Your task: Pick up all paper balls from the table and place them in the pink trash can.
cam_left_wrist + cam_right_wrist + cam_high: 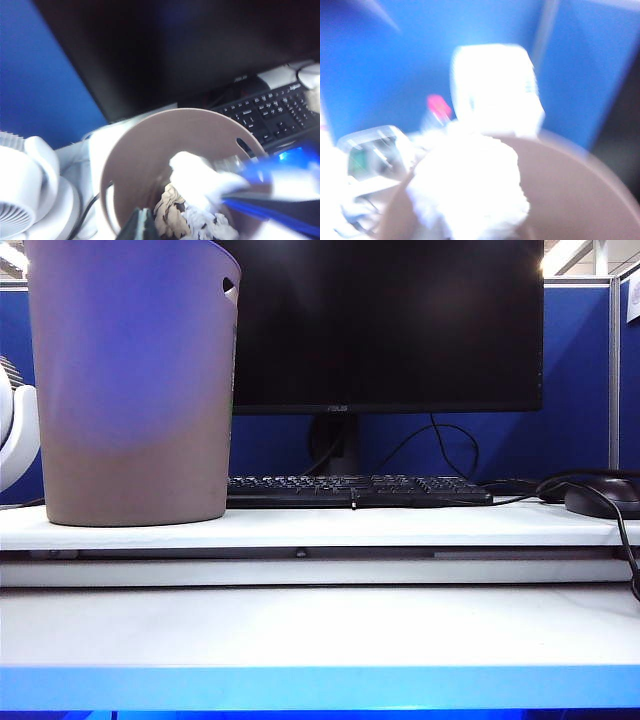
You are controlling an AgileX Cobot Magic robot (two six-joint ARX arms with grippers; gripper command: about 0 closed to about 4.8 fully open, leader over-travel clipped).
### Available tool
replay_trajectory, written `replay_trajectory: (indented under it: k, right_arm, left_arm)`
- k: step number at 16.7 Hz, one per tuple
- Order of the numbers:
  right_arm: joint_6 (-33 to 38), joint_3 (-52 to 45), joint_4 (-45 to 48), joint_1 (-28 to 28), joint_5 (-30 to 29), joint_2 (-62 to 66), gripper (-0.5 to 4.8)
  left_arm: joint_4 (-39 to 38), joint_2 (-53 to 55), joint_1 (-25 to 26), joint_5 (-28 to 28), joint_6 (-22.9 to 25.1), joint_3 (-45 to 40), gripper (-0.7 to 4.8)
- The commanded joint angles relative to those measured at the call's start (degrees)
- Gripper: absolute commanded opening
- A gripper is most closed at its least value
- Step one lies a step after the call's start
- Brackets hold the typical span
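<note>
The pink trash can stands on the raised shelf at the left of the counter, beside the black monitor and keyboard; no arm shows in the exterior view. The left wrist view looks down into the bin, where a tan paper ball and white scraps already lie at the bottom. The left claw hangs over the rim, clenched and seemingly empty. The right claw, a blue blur, reaches across the opening. A large white paper ball sits at its tip, just over the bin's mouth; blur hides whether the jaws grip it. The step looks like the drop: next, release fully and pull clear.
</note>
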Motion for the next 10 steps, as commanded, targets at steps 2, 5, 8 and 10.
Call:
replay_trajectory:
  k: [2,5,8,10]
  right_arm:
    - [0.7,0.3,1.0,0.0,3.3,-2.6,4.79]
    - [0.2,0.3,-3.4,0.0,7.2,-12.1,0.14]
    - [0.2,0.3,-14.0,0.1,11.0,-24.3,-0.07]
    - [0.3,0.0,-20.5,0.1,11.8,-32.2,-0.07]
  left_arm:
    - [1.0,-10.5,0.0,-1.4,-0.7,0.2,-0.06]
    - [1.9,-24.1,0.0,-3.1,-1.4,0.2,-0.06]
    - [1.6,-38.1,0.0,-3.1,-3.5,0.1,-0.06]
    - [1.7,-45.0,0.0,-4.2,-5.0,0.0,-0.06]
